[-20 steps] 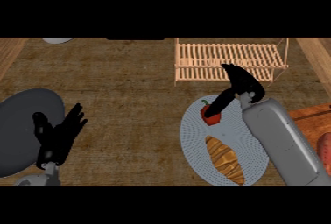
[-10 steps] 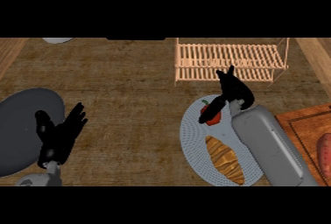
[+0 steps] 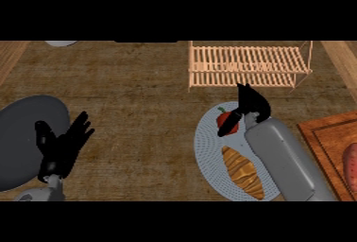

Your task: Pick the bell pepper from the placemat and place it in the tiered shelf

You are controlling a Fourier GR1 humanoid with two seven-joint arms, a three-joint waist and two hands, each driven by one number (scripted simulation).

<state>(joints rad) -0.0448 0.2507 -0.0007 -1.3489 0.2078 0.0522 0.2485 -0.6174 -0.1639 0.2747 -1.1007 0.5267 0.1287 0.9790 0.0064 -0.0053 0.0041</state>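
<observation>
View from above onto a brown wooden desk [image 3: 140, 94] with a rough, streaky grain; paler plank edging runs diagonally across the top left and top right corners. At the top right of centre stands a light wooden slatted shelf [image 3: 247, 66], its tiers showing as two bands of thin slats. Below it lies an oval, pale grey woven mat [image 3: 208, 156]. A red pepper [image 3: 225, 121] with a small green stem sits on the upper end of the mat, near the shelf but apart from it. The right hand [image 3: 252, 105] comes in on a grey forearm from the lower right and covers the pepper's right side. Its thumb curls down across the pepper, and its fingers [image 3: 244, 92] are drawn narrowly together, pointing up to the shelf's front edge, with the hand still open around the pepper. A golden-brown bread [image 3: 244, 172] lies on the lower half of the mat, just beside the forearm. At the right edge is a reddish-brown wooden board [image 3: 327, 137] carrying a pinkish-red sausage [image 3: 351, 160], partly cut off by the edge. At the left edge sits a dark grey plate [image 3: 21, 137]. The left hand [image 3: 63, 144] rests at the lower left, overlapping the plate's right rim, fingers spread wide and pointing up, holding nothing. A pale rounded object [image 3: 61, 43] peeks in at the top left, too cropped to identify.
</observation>
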